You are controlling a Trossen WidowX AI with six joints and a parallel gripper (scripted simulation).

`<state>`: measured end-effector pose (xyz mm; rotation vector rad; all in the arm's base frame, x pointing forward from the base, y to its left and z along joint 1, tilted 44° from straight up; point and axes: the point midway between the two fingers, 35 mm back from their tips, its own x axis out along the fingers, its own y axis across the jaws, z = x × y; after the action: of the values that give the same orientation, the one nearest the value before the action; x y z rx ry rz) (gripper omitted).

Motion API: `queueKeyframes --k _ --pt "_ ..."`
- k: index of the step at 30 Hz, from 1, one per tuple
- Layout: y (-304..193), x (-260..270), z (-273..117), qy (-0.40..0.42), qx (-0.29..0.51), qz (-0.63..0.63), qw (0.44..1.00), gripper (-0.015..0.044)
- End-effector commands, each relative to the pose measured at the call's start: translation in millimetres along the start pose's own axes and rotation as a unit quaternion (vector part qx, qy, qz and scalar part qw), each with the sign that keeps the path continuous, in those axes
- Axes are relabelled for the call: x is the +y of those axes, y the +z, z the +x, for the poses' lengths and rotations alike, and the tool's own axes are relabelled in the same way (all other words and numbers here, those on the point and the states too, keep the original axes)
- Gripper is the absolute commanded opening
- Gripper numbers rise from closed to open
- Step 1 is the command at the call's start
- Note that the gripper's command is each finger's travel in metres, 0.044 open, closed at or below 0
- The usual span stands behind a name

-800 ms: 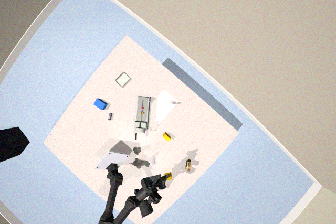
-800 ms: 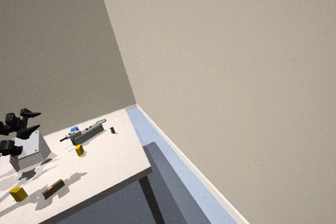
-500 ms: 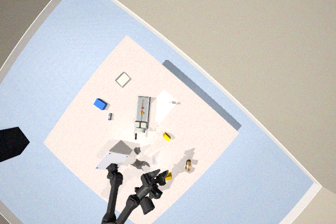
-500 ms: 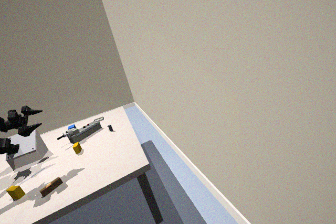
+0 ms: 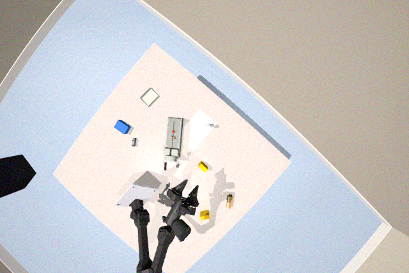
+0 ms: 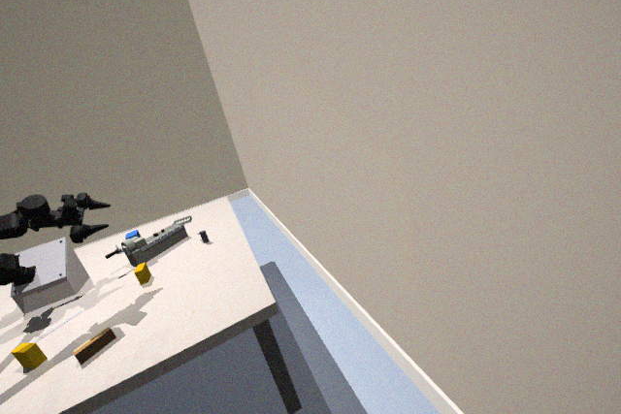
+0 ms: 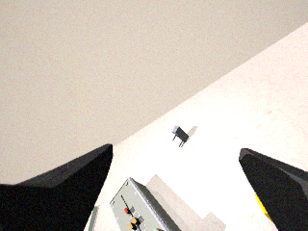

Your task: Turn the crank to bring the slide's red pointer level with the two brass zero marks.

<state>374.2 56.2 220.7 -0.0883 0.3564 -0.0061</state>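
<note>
The grey machine [image 5: 169,125] [image 6: 163,247] [image 7: 144,207] lies on the table with a long slotted top. Its red pointer [image 5: 172,131] [image 7: 127,211] stands in the slot, clearly off the brass zero marks [image 5: 172,137] [image 7: 135,221], on the side away from the crank end. The crank's dark handle [image 5: 165,165] [image 6: 112,253] sticks out at the near end, beyond the round housing [image 5: 170,156]. My gripper [image 5: 192,183] [image 6: 108,214] [image 7: 175,151] is wide open and empty. It hangs above the table, short of the handle and apart from it. The handle is not visible in the wrist view.
A grey box [image 5: 138,195] [image 6: 45,264] stands left of my gripper. Yellow blocks [image 5: 202,166] [image 6: 143,272] and a wooden block [image 5: 229,201] [image 6: 95,345] lie to the right. A blue block [image 5: 121,126] and pale square [image 5: 149,97] lie beyond. A small dark part [image 6: 203,237] [image 7: 181,135] stands beside the machine.
</note>
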Motion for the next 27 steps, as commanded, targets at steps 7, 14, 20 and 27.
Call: queueKeyframes --k 7,14,20,27 --pt "-45.3 37.4 34.4 -0.02 0.093 -0.075 0.993 0.044" --pt "-80.4 60.5 51.8 -0.04 0.153 -0.138 0.978 0.044" --pt "-111.4 79.8 62.1 -0.058 0.196 -0.2 0.958 0.044" --pt "-148.0 101.0 69.3 -0.079 0.235 -0.278 0.928 0.044"
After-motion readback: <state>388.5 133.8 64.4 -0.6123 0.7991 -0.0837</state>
